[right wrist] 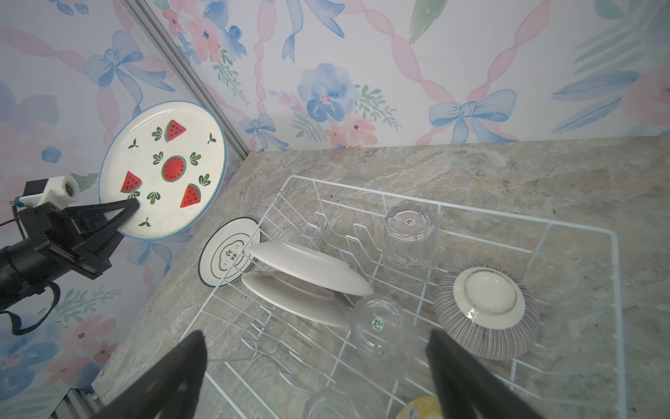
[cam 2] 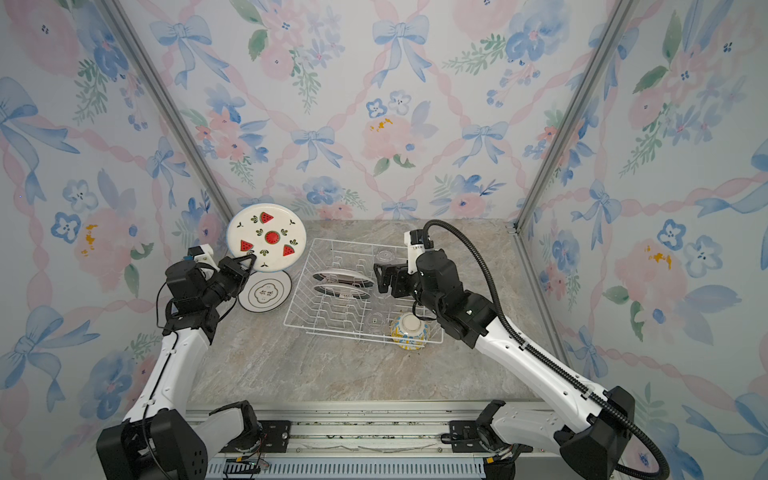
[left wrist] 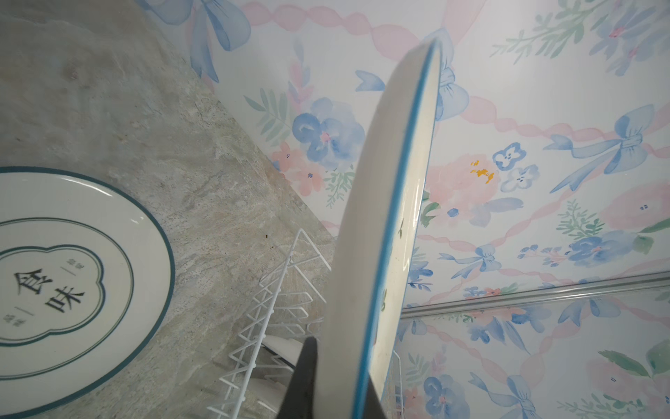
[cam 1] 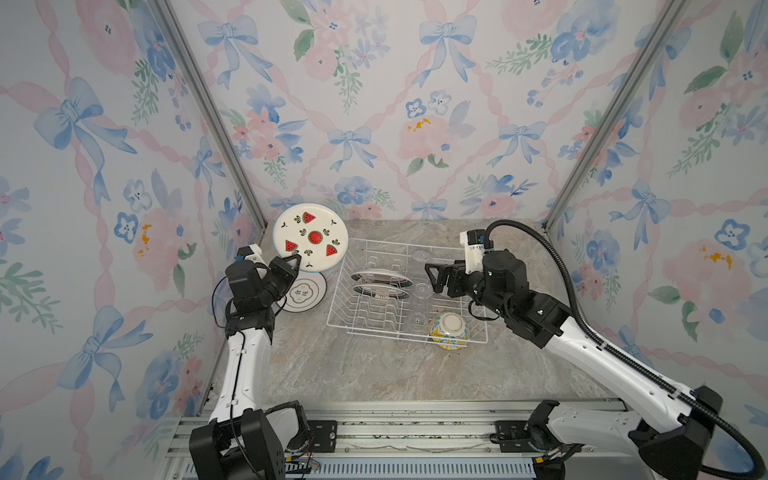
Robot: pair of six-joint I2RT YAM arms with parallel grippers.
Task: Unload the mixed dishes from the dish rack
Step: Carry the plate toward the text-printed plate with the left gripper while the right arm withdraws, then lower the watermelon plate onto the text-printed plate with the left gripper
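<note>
Working outward from the dish rack's near edge: yellow-blue bowl sits upside down in the rack's near right corner. Clear glass cups are upended in a row beside it, running toward the rack's far edge. Inverted to drain, so they offer bases, not rims. Purple-striped bowl is also inverted on the rack's right side, hidden under the arm in both top views. Two dark rim plates stand on edge mid-rack; the divider slots keep them up. Right gripper hovers over the rack's cup row, jaws wide apart, holding nothing. Looks staged for a cup or bowl, my guess. Left of the rack, teal rim plate lies flat on the table, already unloaded. Just beyond it, left gripper is clamped on the lower rim of the watermelon plate — held tilted and clear of the rack, likely headed onto that flat plate.
</note>
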